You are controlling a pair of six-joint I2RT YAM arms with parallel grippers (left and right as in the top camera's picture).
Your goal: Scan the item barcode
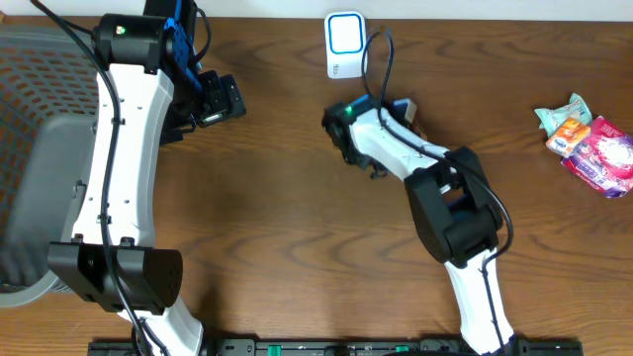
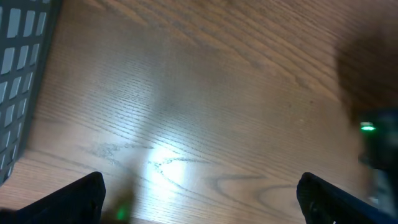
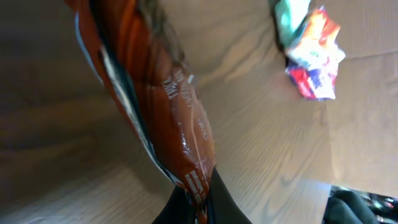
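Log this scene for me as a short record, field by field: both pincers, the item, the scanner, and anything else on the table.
left pincer: open, empty, over bare table
right pincer: shut on brown packet
brown packet: glossy, crinkled, gripped by one edge
barcode: not visible in any view
scanner: white and blue unit at the far table edge, near the right arm's wrist
colourful packets: small pile at the right side, untouched
basket: grey mesh, at the left edge
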